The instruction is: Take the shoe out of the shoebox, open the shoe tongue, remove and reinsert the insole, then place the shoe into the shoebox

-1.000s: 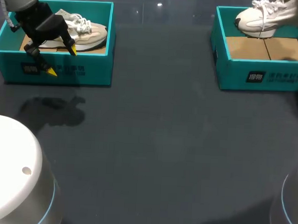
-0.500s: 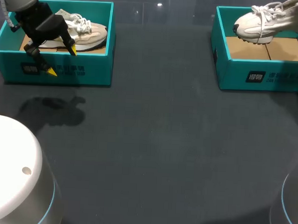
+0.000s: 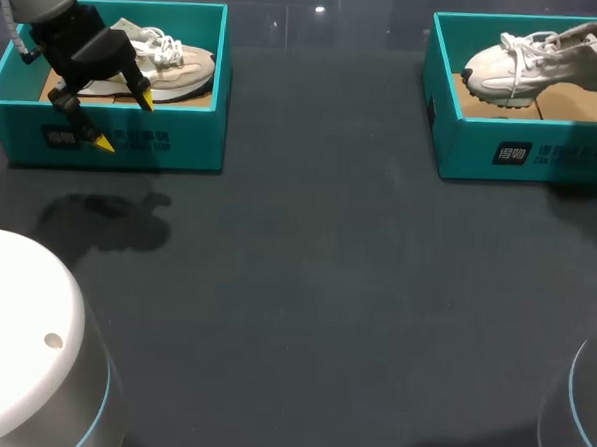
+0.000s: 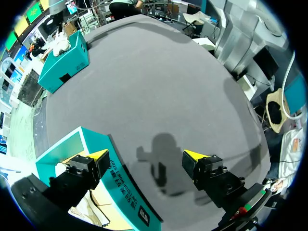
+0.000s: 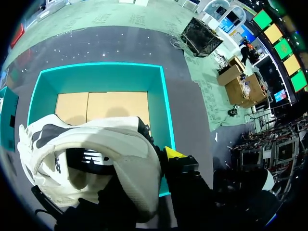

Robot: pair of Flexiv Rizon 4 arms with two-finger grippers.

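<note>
The right claw [image 5: 160,157] was clamped on the heel of the white shoe [image 3: 512,66]. One yellow-tipped finger pressed the outside of the heel, and the other was hidden by the shoe. The shoe was held over the open right shoebox [image 3: 503,149], toe lower than heel. The left claw [image 3: 125,122] stood wide open astride the front wall of the left shoebox [image 3: 173,142], one finger over the inside, the other outside above the table [image 3: 305,284]. A second pale shoe [image 3: 172,62] lay in that box.
</note>
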